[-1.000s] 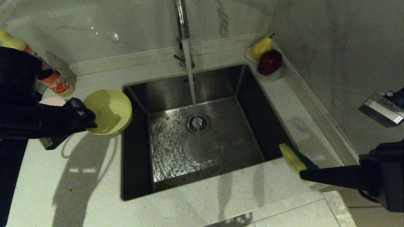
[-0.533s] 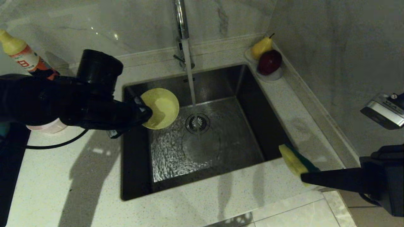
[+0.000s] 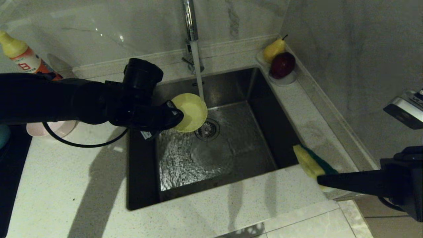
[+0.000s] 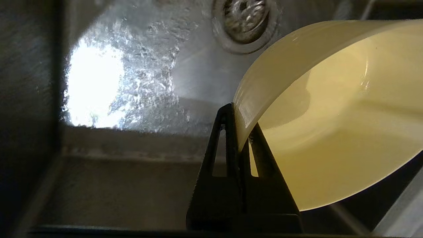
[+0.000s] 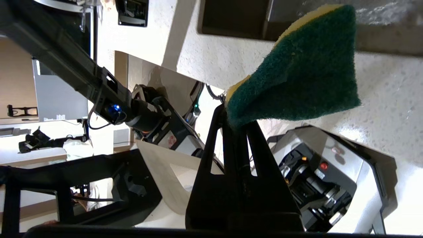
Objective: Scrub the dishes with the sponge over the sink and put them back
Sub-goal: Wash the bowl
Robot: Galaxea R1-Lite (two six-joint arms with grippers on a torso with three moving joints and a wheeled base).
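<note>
My left gripper (image 3: 176, 116) is shut on the rim of the yellow bowl (image 3: 191, 112) and holds it tilted over the sink (image 3: 244, 148), just above the drain. Water from the tap (image 3: 190, 19) falls onto the bowl's far edge. In the left wrist view the fingers pinch the bowl (image 4: 330, 115) at its wall, left gripper (image 4: 239, 122). My right gripper (image 3: 320, 180) hovers past the sink's right front corner, shut on the green-and-yellow sponge (image 3: 310, 163). The sponge (image 5: 297, 72) sticks out beyond the right gripper (image 5: 236, 124). A pink bowl (image 3: 53, 128) sits on the counter behind my left arm.
A detergent bottle (image 3: 23, 58) stands at the back left. A white dish (image 3: 288, 78) with a pear and a red apple sits at the sink's back right corner. Speckled counter (image 3: 82, 185) runs left and in front of the sink. A silvery device (image 3: 404, 110) hangs at the right.
My left arm has carried the yellow bowl from above the counter at the left to over the sink, into the water stream. The right arm with the sponge has stayed put.
</note>
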